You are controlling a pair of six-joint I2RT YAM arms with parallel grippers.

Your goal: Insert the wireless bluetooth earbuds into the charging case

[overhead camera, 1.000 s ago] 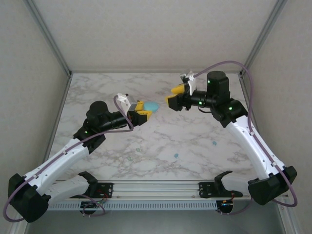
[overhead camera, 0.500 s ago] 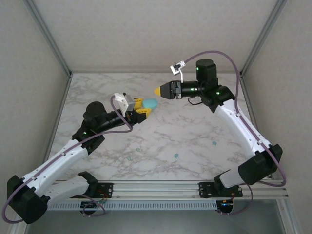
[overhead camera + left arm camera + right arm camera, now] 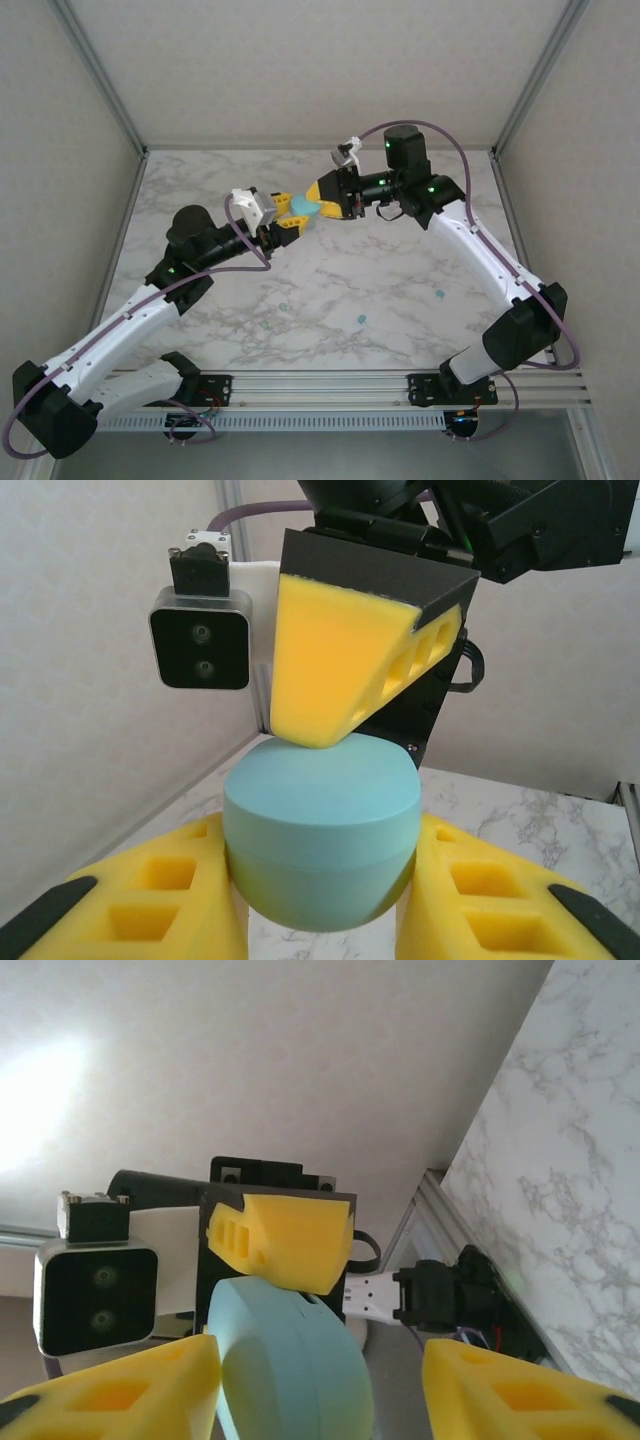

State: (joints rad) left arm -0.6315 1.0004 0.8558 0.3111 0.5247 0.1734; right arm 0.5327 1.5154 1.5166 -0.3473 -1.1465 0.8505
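Above the far centre of the marble table (image 3: 400, 265): left gripper (image 3: 295, 216), arm stretched forward, clamped on the teal charging case (image 3: 306, 208). Right gripper (image 3: 320, 199), arm bent inward, fingers spread, one touching the case. Earbuds (image 3: 361, 319): tiny specks loose on the marble nearer the bases.

One teal case (image 3: 308, 209), four tiny earbuds (image 3: 362, 319), two claws (image 3: 291, 217) (image 3: 324, 196)

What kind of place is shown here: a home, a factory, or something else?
Probably a robot test cell in a laboratory: a marble-patterned table boxed in by plain white panels on metal posts, with two arms mounted at a rail. The left claw holds a teal case.
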